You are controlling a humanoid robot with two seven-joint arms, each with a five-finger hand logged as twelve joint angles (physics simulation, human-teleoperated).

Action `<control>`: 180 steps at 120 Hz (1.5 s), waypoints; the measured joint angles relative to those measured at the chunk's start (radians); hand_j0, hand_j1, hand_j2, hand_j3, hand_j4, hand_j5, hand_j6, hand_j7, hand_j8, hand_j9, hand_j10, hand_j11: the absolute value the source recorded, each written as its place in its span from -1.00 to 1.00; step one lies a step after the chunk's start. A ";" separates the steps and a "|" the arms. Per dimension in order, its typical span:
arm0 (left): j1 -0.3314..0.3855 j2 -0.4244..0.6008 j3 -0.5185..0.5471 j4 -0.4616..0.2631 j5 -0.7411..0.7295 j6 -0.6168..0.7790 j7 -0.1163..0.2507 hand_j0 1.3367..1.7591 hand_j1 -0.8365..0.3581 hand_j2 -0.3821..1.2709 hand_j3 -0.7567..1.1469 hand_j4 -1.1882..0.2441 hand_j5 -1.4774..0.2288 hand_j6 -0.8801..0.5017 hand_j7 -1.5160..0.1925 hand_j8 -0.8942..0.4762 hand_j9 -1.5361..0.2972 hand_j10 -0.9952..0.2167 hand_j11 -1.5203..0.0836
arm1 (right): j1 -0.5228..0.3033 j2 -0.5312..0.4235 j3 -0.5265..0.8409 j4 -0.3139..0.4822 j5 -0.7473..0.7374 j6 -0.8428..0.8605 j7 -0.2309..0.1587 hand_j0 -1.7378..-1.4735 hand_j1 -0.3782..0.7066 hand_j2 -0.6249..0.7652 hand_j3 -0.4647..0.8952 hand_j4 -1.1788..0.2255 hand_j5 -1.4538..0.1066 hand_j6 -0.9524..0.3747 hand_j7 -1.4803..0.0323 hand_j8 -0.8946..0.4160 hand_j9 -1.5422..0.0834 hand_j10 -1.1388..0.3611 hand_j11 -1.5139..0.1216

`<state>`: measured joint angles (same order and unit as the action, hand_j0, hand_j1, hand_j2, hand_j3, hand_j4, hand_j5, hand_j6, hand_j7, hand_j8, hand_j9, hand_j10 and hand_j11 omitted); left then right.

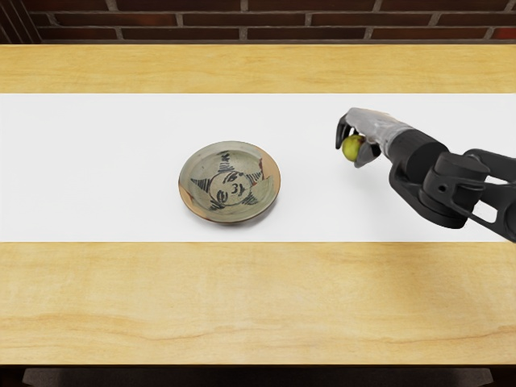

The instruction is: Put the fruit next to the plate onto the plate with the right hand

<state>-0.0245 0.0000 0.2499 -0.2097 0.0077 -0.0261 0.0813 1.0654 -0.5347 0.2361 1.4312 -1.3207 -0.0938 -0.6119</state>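
Yellow-green fruit (352, 148), seemingly face-patterned plate (271, 171)

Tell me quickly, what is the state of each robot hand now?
Left robot hand: not in view.
Right robot hand: closed around the fruit, to the right of the plate.

Single head view, slanting down across table (258, 298); brick wall (258, 20) beyond.

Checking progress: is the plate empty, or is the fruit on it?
Empty. The plate shows only its painted pattern; the fruit is in the right hand, off to its right.
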 joint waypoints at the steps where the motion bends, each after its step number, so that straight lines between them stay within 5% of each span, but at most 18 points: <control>1: 0.000 0.000 0.000 0.000 0.000 0.000 0.000 0.52 0.98 -0.54 -0.21 0.66 0.73 0.27 0.77 0.30 0.68 0.64 0.90 | 0.002 0.002 0.000 0.000 0.000 0.002 0.000 -0.32 0.31 0.22 -0.32 -0.29 -0.59 -0.15 -0.36 0.02 -0.41 -0.08 -0.43; 85: 0.000 0.000 0.000 0.000 0.000 0.000 0.000 0.52 0.98 -0.54 -0.20 0.66 0.73 0.27 0.77 0.31 0.68 0.64 0.90 | 0.114 0.221 0.007 -0.007 0.114 0.062 0.000 -0.33 0.33 0.27 -0.31 -0.25 -0.69 -0.15 -0.36 0.07 -0.49 -0.04 -0.51; 136: 0.000 0.000 0.000 0.000 0.000 0.000 0.000 0.52 0.98 -0.54 -0.21 0.66 0.73 0.27 0.77 0.31 0.68 0.64 0.90 | 0.097 0.400 -0.008 -0.148 0.121 0.058 0.000 -0.33 0.33 0.27 -0.31 -0.26 -0.66 -0.16 -0.36 0.05 -0.47 -0.05 -0.50; 180: 0.000 0.000 0.000 0.000 0.000 0.000 0.000 0.52 0.98 -0.54 -0.21 0.66 0.73 0.27 0.77 0.31 0.68 0.64 0.90 | 0.080 0.426 -0.018 -0.188 0.118 0.057 0.001 -0.34 0.28 0.23 -0.31 -0.26 -0.57 -0.20 -0.32 -0.01 -0.42 -0.09 -0.45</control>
<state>-0.0245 0.0000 0.2499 -0.2095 0.0077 -0.0261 0.0813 1.1455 -0.1091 0.2182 1.2429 -1.2030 -0.0372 -0.6114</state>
